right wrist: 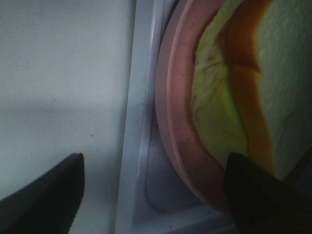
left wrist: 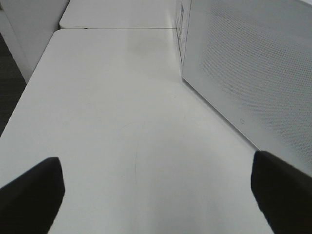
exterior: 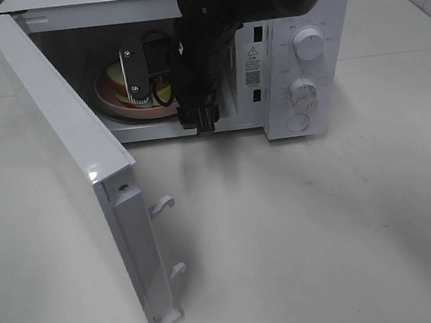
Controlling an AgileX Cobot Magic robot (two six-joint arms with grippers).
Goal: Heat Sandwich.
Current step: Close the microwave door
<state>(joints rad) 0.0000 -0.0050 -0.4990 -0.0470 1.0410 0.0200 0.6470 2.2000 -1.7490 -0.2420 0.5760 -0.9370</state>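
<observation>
The right claw [right wrist: 153, 165] is inside the microwave [exterior: 339, 58]. Its two fingers [right wrist: 41, 195] are wide apart and grip nothing. The edge of the pink plate [right wrist: 170, 112] sits between the fingers. The sandwich [right wrist: 243, 97] lies on that plate, close by one finger, with green-yellow filling poking out. The microwave door [exterior: 61, 146] is swung open. The left claw [left wrist: 156, 170] is wide apart too. It is over the tabletop [left wrist: 122, 97], beside a white wall [left wrist: 253, 63] full of tiny dots.
</observation>
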